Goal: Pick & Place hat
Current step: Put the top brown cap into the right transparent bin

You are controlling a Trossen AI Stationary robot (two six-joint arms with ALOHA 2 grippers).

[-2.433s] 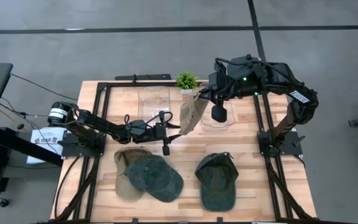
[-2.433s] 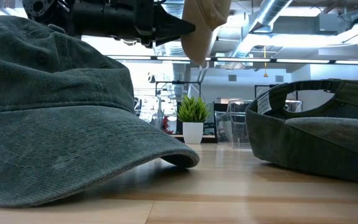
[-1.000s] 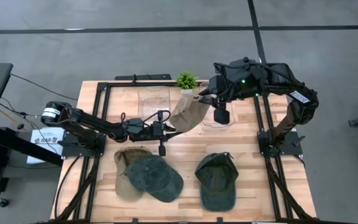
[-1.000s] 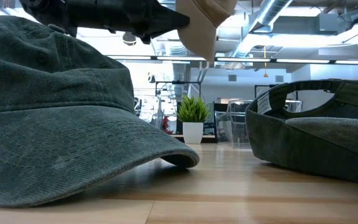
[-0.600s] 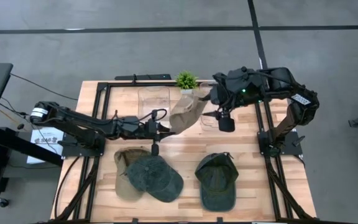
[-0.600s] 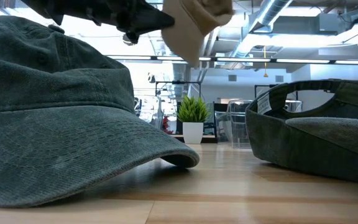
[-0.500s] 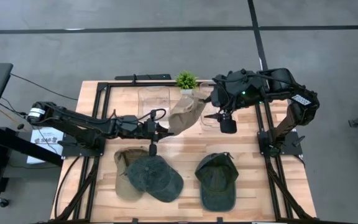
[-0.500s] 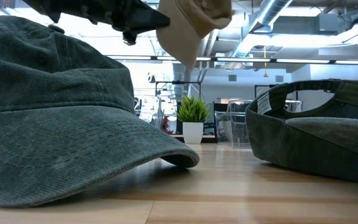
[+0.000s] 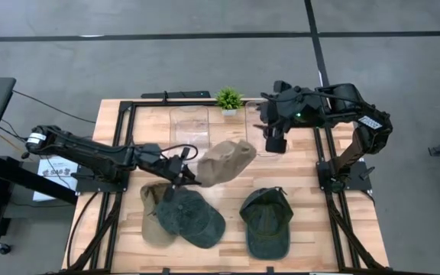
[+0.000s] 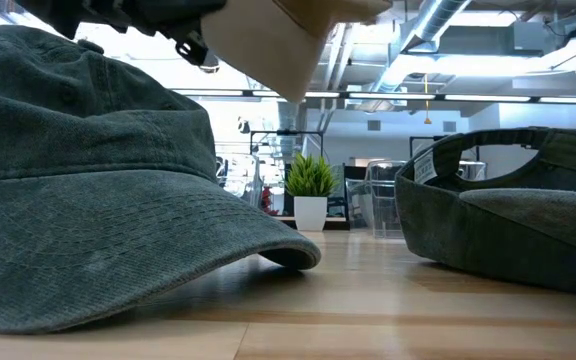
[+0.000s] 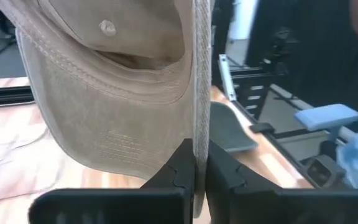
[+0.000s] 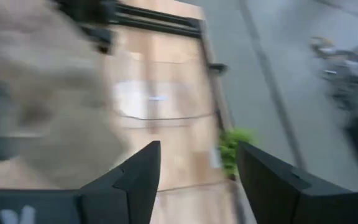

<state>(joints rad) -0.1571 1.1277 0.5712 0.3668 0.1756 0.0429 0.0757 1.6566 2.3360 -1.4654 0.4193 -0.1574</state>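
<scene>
- I am holding the tan cap (image 9: 224,161) in the left hand (image 9: 183,175); in the left wrist view the two fingers (image 11: 180,169) are pinched tight on the edge of its fabric, and the cap is hanging off the desk (image 9: 323,229), clear of the surface.
- From the hand, the cap is lying toward the right arm's side, its long axis running roughly along the left arm's line, brim end nearest the hand.
- The right hand (image 9: 273,142) is moving near the far right of the desk, over the clear bin (image 9: 260,128), fingers spread wide and carrying nothing. The left arm is the only one on the cap.
- Directly beneath and just toward me, two caps are overlapping: a dark green cap (image 9: 190,218) on top of another tan cap (image 9: 150,216). A second dark green cap (image 9: 266,221) is lying upside down to their right, well apart.
- A small potted plant (image 9: 229,98) and a second clear bin (image 9: 189,124) are sitting at the far edge.
- My judgement: the carried cap is hanging close over the stacked pair, so any lowering here risks dragging them; the open wood between the stack and the bins looks safer.
</scene>
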